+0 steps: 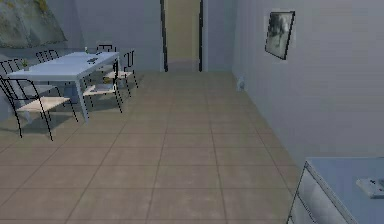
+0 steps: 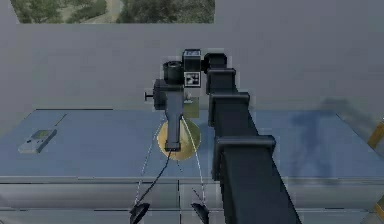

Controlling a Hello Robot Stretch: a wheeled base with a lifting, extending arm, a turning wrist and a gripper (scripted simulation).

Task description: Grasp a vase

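In the arm side view the dark arm [image 2: 240,140] reaches up from the bottom edge over a blue-grey counter [image 2: 90,135]. Left of the two white marker squares sits the gripper [image 2: 170,211], its dark body high and two thin fingers [image 2: 141,211] running down toward the counter's front. A round tan thing [image 2: 184,143] lies on the counter right behind the gripper's body; its shape is too vague to call it a vase. I cannot tell whether the gripper holds anything.
A small flat grey object [image 2: 38,140] lies at the counter's left end. The forward view shows a white dining table [image 1: 62,68] with dark chairs [image 1: 30,103], open tiled floor, a doorway [image 1: 182,35], a wall picture [image 1: 280,34], and a counter corner [image 1: 345,185].
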